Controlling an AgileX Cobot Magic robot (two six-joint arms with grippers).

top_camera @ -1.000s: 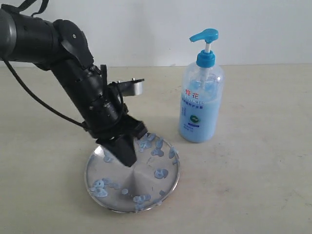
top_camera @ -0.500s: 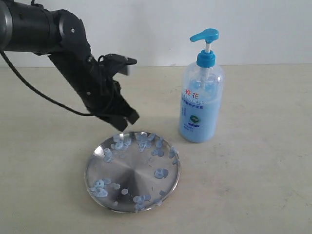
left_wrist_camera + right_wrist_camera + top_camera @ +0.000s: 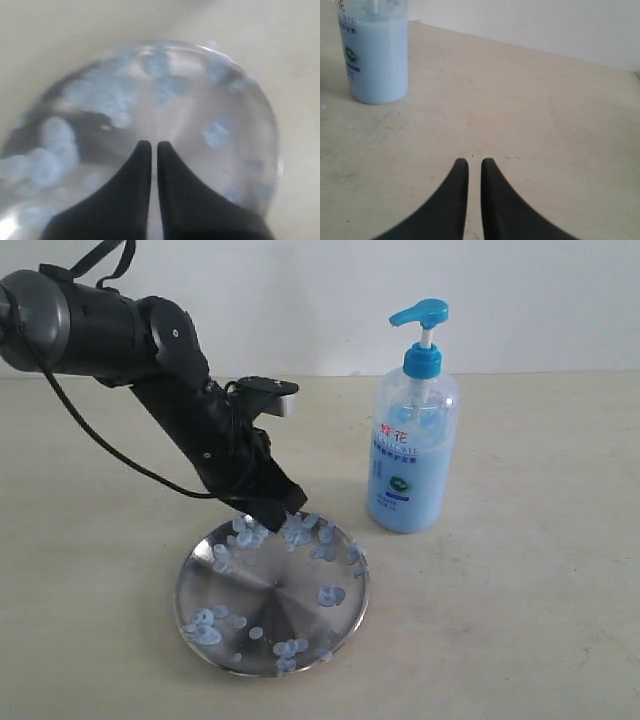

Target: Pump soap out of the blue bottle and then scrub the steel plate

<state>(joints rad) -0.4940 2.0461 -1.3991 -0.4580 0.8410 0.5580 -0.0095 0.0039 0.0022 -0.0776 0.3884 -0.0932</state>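
The steel plate [image 3: 273,630] lies on the table at front centre, dotted with several pale blue blobs of soap [image 3: 331,594]. My left gripper [image 3: 277,512] is shut, its black tips just above the plate's far rim. Its wrist view shows the tips [image 3: 150,146] nearly touching over the plate [image 3: 235,165], with nothing between them. The blue bottle [image 3: 412,455] stands upright to the right of the plate, pump head up. My right gripper [image 3: 474,162] is shut and empty over bare table, with the blue bottle [image 3: 377,60] some way beyond it; the exterior view does not show it.
The left arm's black body [image 3: 110,335] and its cable slope down from the upper left. A pale wall [image 3: 300,290] runs along the back edge of the beige table [image 3: 520,620].
My left gripper was down on the plate's middle, lifted up and back off it, and has now come down again to the plate's far rim. Bottle and plate have not moved.
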